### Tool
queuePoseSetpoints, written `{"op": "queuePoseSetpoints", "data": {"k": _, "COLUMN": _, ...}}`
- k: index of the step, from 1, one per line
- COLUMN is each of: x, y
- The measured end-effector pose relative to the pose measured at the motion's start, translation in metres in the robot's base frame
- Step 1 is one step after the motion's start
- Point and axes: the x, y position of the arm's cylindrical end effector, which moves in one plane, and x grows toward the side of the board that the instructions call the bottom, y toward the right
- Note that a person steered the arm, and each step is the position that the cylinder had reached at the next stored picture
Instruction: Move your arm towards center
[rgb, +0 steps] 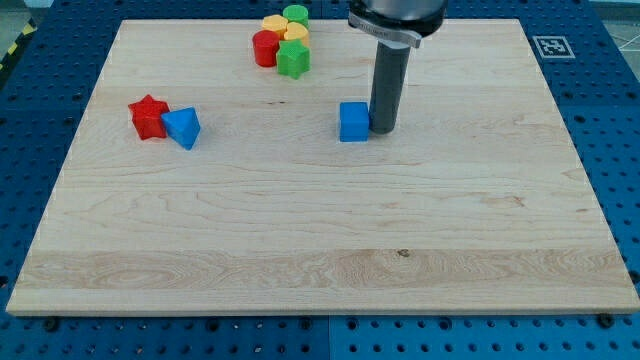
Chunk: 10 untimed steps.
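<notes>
My tip (384, 130) rests on the wooden board (320, 230), just to the view's right of a blue cube (353, 121) and touching or nearly touching it, a little above the board's middle. At the view's left, a red star block (148, 115) sits against a blue triangular block (183, 127). Near the view's top, a cluster holds a red cylinder (265, 47), a green star-shaped block (293, 59), a yellow block (296, 32), a second yellow block (275, 22) and a green cylinder (296, 14).
The board lies on a blue perforated table (620, 150). A black-and-white marker tag (553, 46) sits off the board's top right corner. The arm's dark mount (396, 18) hangs above the rod.
</notes>
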Motion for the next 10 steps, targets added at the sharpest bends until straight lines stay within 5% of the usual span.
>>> {"op": "queuePoseSetpoints", "data": {"k": 3, "x": 0.025, "y": 0.016}}
{"op": "queuePoseSetpoints", "data": {"k": 6, "x": 0.119, "y": 0.013}}
{"op": "queuePoseSetpoints", "data": {"k": 10, "x": 0.080, "y": -0.046}}
